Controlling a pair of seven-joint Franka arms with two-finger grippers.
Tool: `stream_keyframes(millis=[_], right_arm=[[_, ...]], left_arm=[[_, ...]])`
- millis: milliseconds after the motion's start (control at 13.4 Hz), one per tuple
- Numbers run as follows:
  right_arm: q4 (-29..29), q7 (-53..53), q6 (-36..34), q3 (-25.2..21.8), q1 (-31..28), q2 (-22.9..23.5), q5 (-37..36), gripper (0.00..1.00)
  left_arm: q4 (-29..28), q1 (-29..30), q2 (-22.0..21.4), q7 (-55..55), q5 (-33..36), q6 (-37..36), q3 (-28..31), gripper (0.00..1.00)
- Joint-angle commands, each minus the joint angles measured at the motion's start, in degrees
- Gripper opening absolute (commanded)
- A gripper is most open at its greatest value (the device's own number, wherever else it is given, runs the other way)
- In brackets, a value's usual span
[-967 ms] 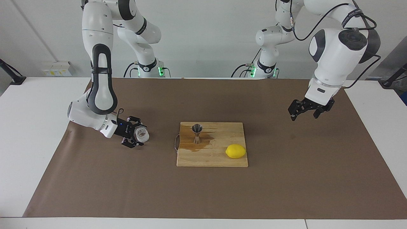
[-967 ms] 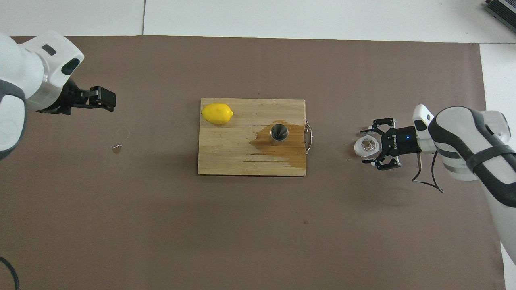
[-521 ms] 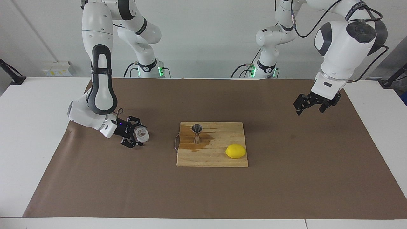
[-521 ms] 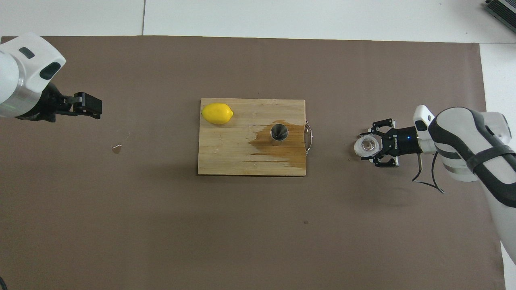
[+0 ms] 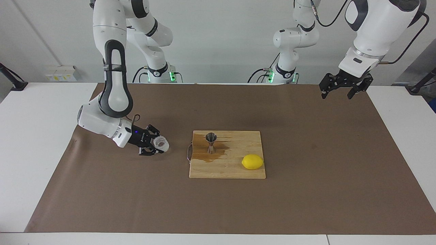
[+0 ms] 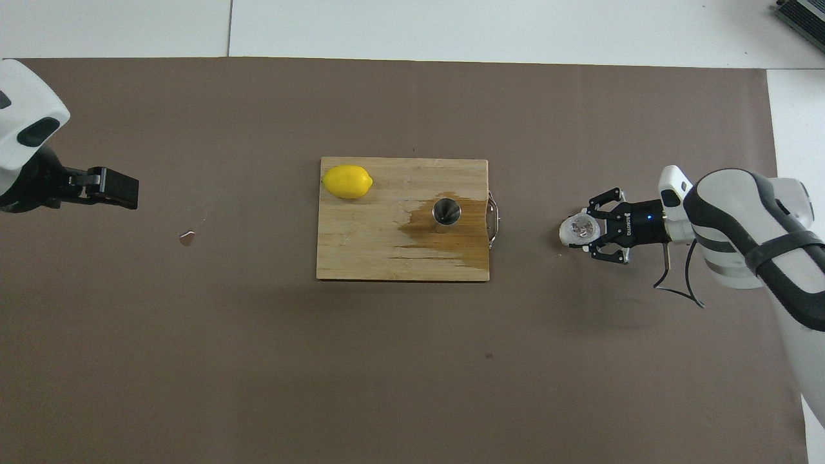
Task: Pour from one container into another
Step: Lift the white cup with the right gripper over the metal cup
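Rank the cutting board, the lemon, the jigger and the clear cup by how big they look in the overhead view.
1. Cutting board
2. Lemon
3. Clear cup and jigger: they look about alike from above, so no ranking between them.

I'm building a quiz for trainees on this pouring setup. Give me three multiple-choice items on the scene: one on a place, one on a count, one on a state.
1. Where does the shiny steel hourglass jigger stand?
A. on the brown mat
B. on the wooden cutting board
C. in a gripper

2. How many yellow lemons are there?
A. one
B. two
C. three

3. What is the right gripper doing?
A. hanging open
B. shut on the lemon
C. shut on the small clear textured cup

Key: B, the jigger stands on the cutting board in a wet patch; A, one lemon lies there; C, the right gripper clasps the cup.
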Motion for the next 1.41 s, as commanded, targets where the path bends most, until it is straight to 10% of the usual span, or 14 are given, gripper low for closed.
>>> stream_keyframes(millis=[0, 669, 1339], right_arm=[[2.26, 12.32, 0.40, 0.28, 4.17, -3.36, -4.10, 0.35], [9.83, 42.92, 1.89, 0.28, 15.70, -3.28, -25.72, 0.39], [9.40, 50.42, 8.22, 0.28, 22.12, -3.27, -36.17, 0.39]], left_arm=[[-2.28, -0.22, -1.98, 0.72, -3.18, -0.78, 1.18, 1.00], [-0.79, -0.65, -2.24, 1.34, -2.86, -3.15, 3.30, 1.00], [-1.67, -0.83, -3.38, 0.90, -2.85, -5.00, 3.12, 1.00]])
